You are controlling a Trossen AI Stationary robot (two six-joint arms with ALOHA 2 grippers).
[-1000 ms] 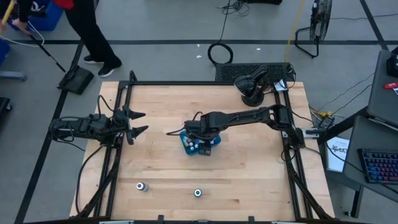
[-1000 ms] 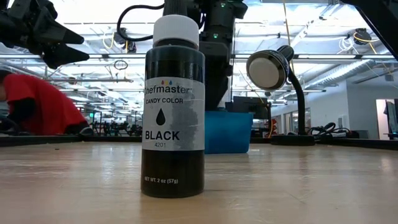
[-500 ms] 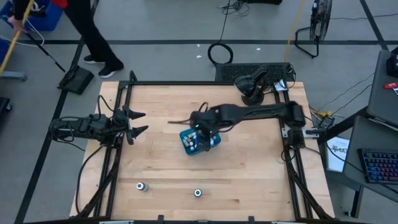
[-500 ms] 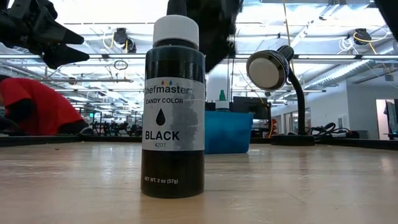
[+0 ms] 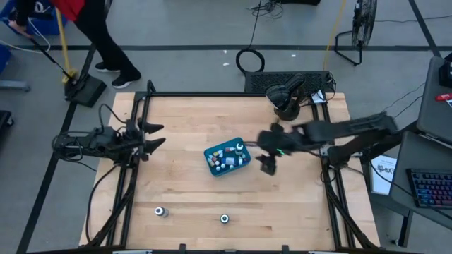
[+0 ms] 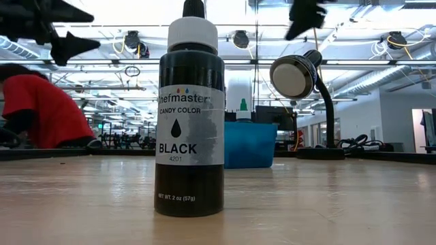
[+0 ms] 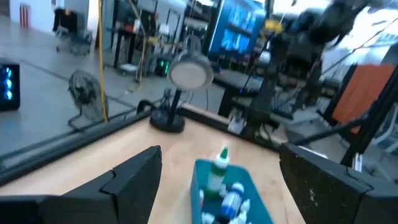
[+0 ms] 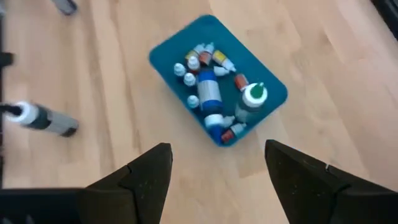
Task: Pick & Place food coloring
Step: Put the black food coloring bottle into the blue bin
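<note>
Hanging above the wooden desk (image 5: 191, 127), the right tool (image 5: 267, 156) sits just to the right of the teal tray (image 5: 227, 158), its two fingers spread apart and holding nothing; the right wrist view looks down past those spread fingers (image 8: 146, 177) onto the tray (image 8: 267, 81) below. Most of the food coloring lies in that tray at the middle of the desk: a cluster of tiny pale bottles (image 8: 200, 58) with white caps, some with red or orange labels, a larger bottle with a blue band (image 8: 209, 93) lying on its side among them, and a green-tipped bottle (image 8: 253, 97) standing at the tray's end nearest the right arm. Two more dark bottles stand upright apart from the tray near the desk's front edge, one (image 5: 161, 211) toward the left and one (image 5: 224, 219) near the centre. The low view shows one of them close up, a black bottle (image 6: 191, 119) with a white cap and a label reading "BLACK", with the tray (image 6: 251, 144) behind it. The left tool (image 5: 150, 135) waits over the desk's left edge, fingers released and empty, pointing toward the tray. A desk lamp (image 5: 284, 100) stands at the far right corner. Beyond the desk, a person in a red top (image 6: 39, 112) bends over on the floor.
</note>
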